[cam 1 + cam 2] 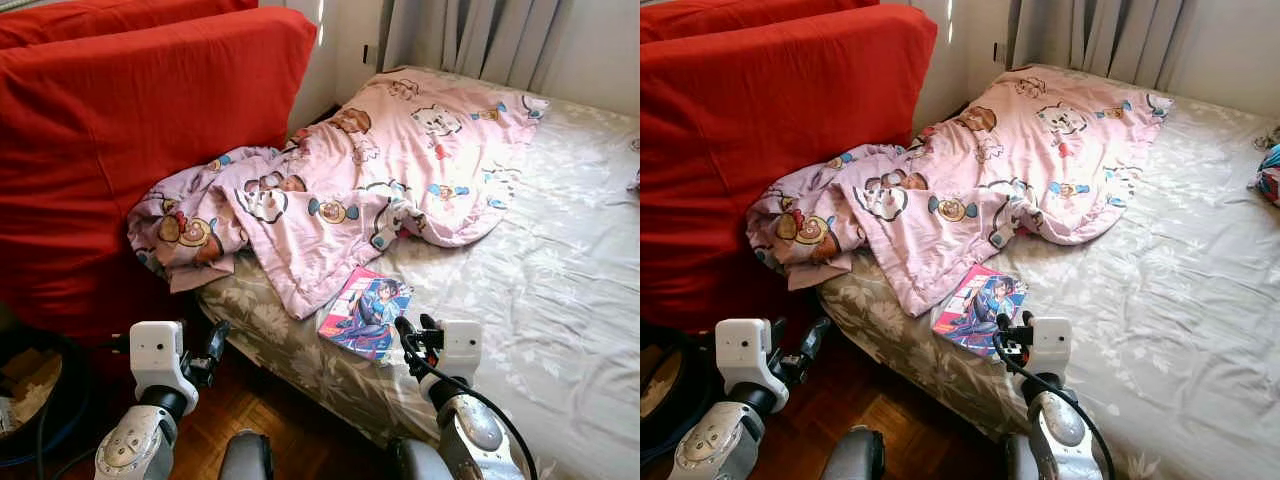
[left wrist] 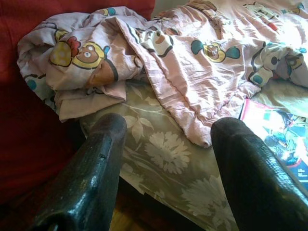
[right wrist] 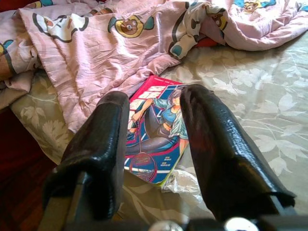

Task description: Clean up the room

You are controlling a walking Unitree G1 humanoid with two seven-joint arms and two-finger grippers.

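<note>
- Spreading across the frame's centre, your floral grey-beige bed (image 1: 560, 300) carries the crumpled pink cartoon-print quilt (image 1: 400, 170).
- Your colourful glossy comic book (image 1: 365, 313) lies at the bed's near edge, long axis running away.
- Your right gripper (image 1: 412, 333) sits nearest, just in front of it, fingers parted, empty.
- Your left gripper (image 1: 212, 345) gapes wide, empty, lower left.

Both silver arms are bent and reach forward. The left hand (image 1: 214, 345) is low by the near left corner of the bed, with its two black fingers (image 2: 91, 173) spread apart. The right hand (image 1: 415, 335) is over the bed's near edge, its fingers (image 3: 103, 144) apart too.
</note>
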